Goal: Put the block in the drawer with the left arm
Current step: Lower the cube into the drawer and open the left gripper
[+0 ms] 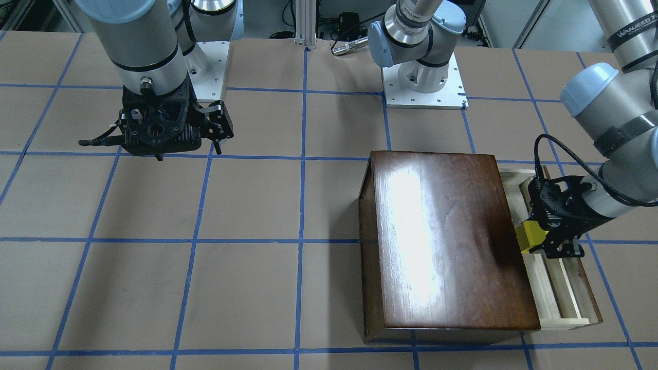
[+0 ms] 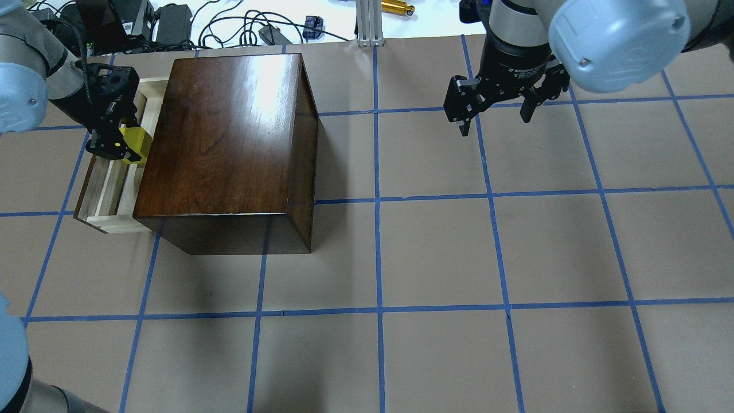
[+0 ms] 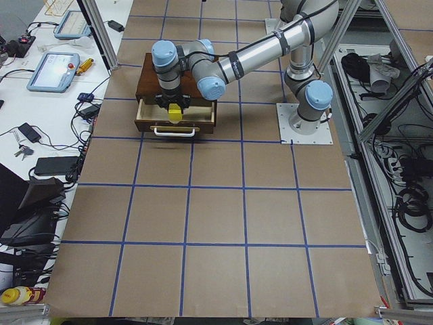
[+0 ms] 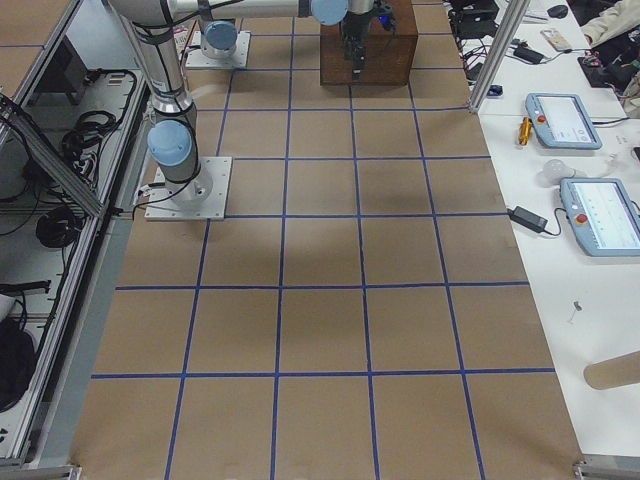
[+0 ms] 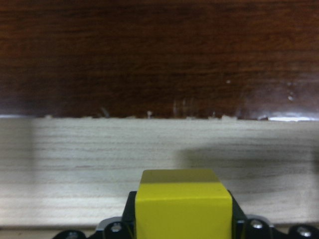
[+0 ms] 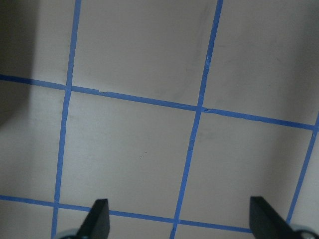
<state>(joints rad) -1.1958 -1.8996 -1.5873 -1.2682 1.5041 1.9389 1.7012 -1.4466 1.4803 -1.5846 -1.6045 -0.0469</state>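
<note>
Presently the left arm's fingers (image 1: 560,250) are clenched on the block (image 2: 136,144), one on each of two opposite flat faces. The left wrist view shows the cube seated squarely between them with its front face proud of the tips.

Handling, as judged: the block appears rigid and light, with smooth, flat sides. It is unlikely to deform or break. The present hold on parallel faces is the sound one. A hold across the corners would probably slip.

Appearance: a small, bright yellow cube with crisp edges. Its upper face reads a duller olive in shadow. It is far smaller than the box.

Position: the block hangs over the pulled-out drawer (image 2: 106,192), just beside the front of the glossy dark-brown box (image 2: 229,132). It does not touch the pale-wood floor.

Remainder: the right arm's fingers (image 2: 460,112) are spread wide and empty, well apart from the box and above the taped tabletop (image 2: 436,252).
</note>
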